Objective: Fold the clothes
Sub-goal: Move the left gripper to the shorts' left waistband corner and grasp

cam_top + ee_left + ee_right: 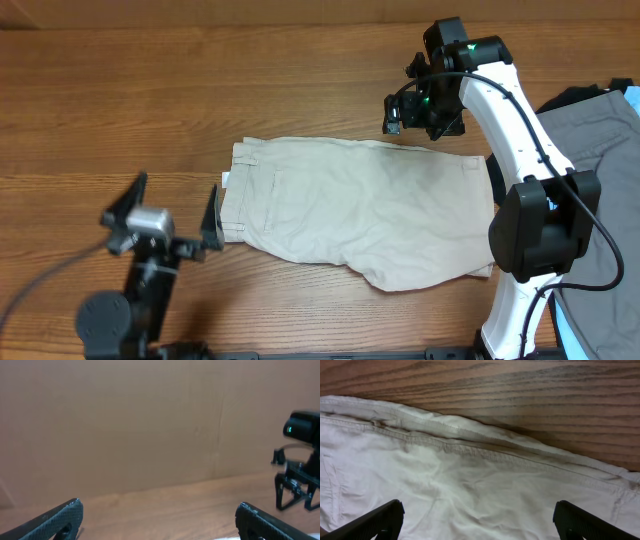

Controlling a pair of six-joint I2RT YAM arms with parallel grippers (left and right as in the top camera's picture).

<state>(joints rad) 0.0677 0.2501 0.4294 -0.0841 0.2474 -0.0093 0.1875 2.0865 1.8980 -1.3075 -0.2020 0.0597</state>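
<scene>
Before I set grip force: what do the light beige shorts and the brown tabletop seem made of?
Light beige shorts: likely matte woven cotton; soft wrinkles, stitched seams. Brown tabletop: wood grain, smooth low sheen; solid or laminate, cannot tell.

Soft, even light covers the counter (300, 80). A thin shadow lies just beside the shorts (470, 485). The left wrist view looks dim and hazy.

We see a brown wooden table (150, 90). At its right edge lies a grey cloth (612, 150). A bit of black cloth (572, 97) peeks out at the grey one's top.
</scene>
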